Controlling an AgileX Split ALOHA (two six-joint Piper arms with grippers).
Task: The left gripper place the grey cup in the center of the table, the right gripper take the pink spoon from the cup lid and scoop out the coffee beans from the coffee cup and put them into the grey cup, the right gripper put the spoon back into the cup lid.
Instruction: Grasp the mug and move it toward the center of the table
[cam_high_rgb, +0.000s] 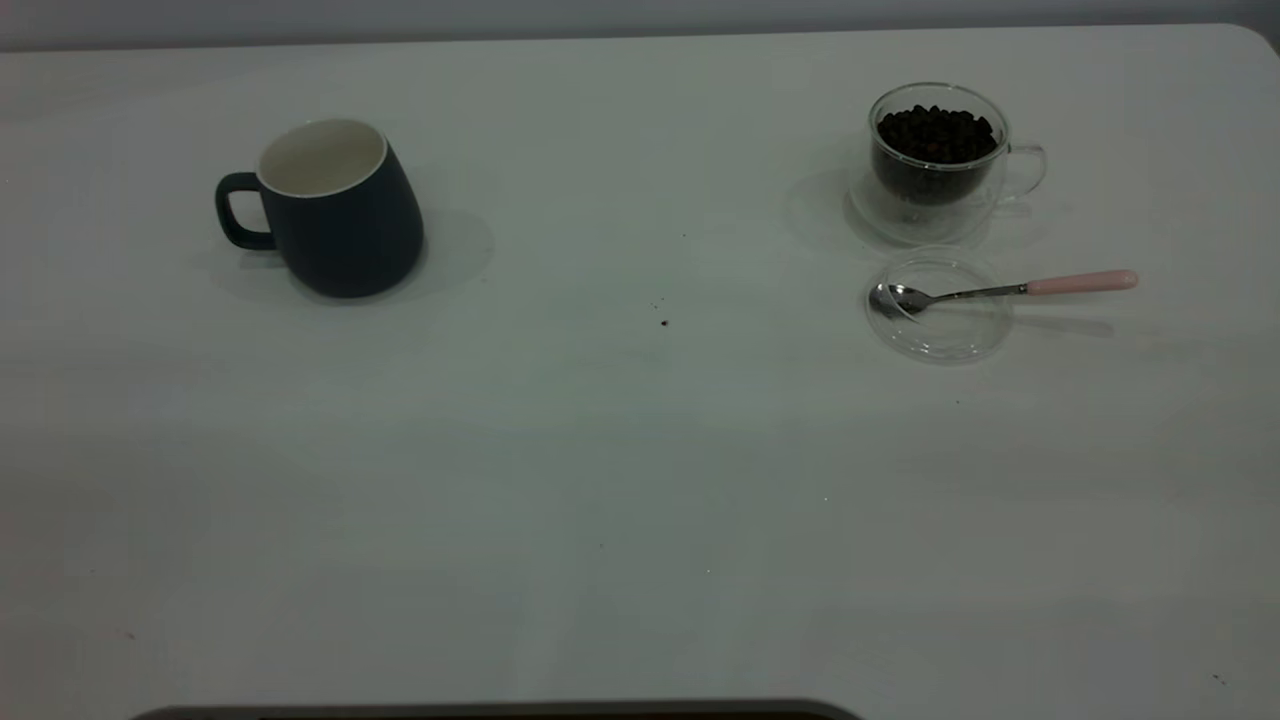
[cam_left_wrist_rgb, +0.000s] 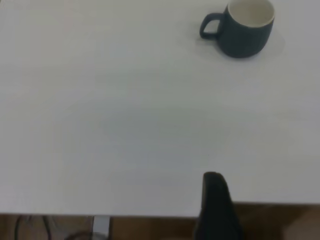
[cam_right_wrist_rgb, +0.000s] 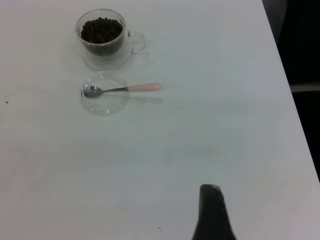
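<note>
Left claw (cam_left_wrist_rgb: 216, 205): only one dark finger enters the left wrist view at 6 o'clock, cut by the frame edge; opening not determinable. Right claw (cam_right_wrist_rgb: 212, 212): same, a single dark tip at 6 o'clock of the right wrist view. Neither arm appears in the exterior view. Dark strip (cam_high_rgb: 500, 711) at 6 o'clock of the exterior view, cropped, unidentifiable. Specks (cam_high_rgb: 664, 322) near tabletop (cam_high_rgb: 640, 480) centre too small to identify.

Bare table (cam_left_wrist_rgb: 125, 125) lay between the left gripper (cam_left_wrist_rgb: 216, 200) and the grey cup (cam_left_wrist_rgb: 246, 27), with nothing blocking its way.
</note>
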